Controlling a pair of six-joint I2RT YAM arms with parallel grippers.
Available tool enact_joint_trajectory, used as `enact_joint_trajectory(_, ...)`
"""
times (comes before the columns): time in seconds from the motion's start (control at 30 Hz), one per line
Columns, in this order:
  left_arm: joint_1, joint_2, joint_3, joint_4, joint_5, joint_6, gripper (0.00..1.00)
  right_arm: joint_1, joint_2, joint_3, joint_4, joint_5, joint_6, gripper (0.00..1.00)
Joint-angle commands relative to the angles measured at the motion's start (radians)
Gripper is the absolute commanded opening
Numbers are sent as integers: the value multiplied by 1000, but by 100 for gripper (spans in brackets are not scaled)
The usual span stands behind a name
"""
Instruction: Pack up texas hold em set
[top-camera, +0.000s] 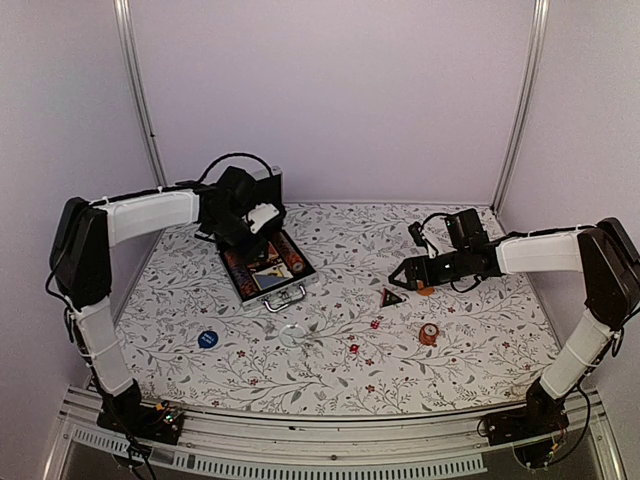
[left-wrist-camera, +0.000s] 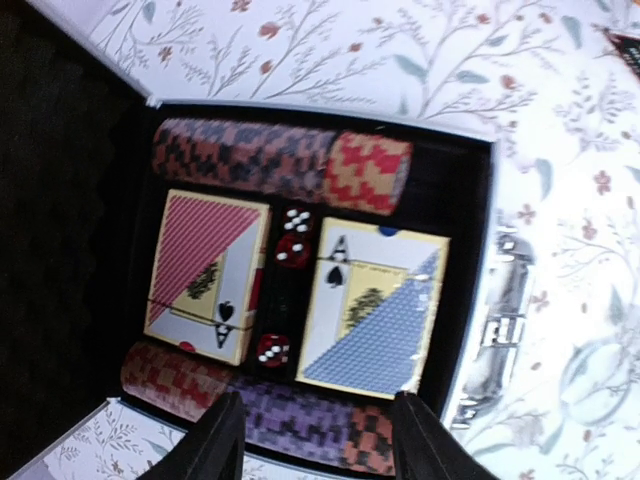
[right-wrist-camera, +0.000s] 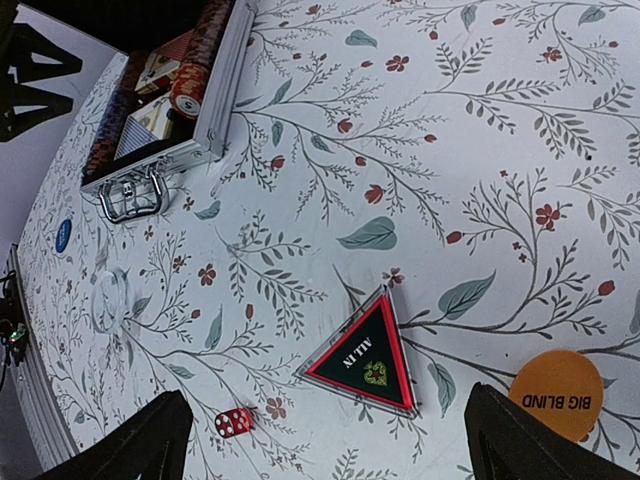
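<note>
spotted left gripper (left-wrist-camera: 315, 445) spread over the open briefcase (left-wrist-camera: 472, 250), back-left on the table (top-camera: 470, 330), chips (left-wrist-camera: 280, 160) and decks (left-wrist-camera: 205, 275) inside. caught right gripper (right-wrist-camera: 330, 445) parted; read "all in" on the triangular token (right-wrist-camera: 365, 358) beneath, "big blind" on the orange token (right-wrist-camera: 562, 395) beside.

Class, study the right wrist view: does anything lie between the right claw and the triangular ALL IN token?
Nothing visible does. The ALL IN token lies directly ahead of the open right claw. A red die and the orange BIG BLIND token sit off to either side.
</note>
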Motion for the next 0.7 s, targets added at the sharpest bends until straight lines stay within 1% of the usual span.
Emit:
enact_joint_trajectory(0.0, -132, -64, -65, 9, 14, -85, 52, 4, -29, 17, -29, 25, -10, 99)
enact_joint_trajectory(0.1, -247, -77, -90, 20, 11, -135, 52, 3, -37, 17, -39, 37, -13, 99)
enact_joint_trajectory(0.2, -359, -73, -95, 42, 22, -197, 55, 3, -44, 22, -47, 44, -13, 99)
enact_joint_trajectory(0.33, -485, -18, -66, 77, 59, -292, 58, 4, -48, 35, -63, 58, -16, 99)
enact_joint_trajectory(0.4, -532, 19, -42, 83, 81, -321, 59, 3, -53, 37, -65, 61, -15, 99)
enact_joint_trajectory(0.5, -587, 66, -30, 89, 72, -326, 63, 4, -59, 36, -66, 59, -15, 99)
enact_joint_trajectory(0.67, -620, 111, -35, 124, 92, -269, 66, 3, -77, 15, -51, 45, 0, 99)
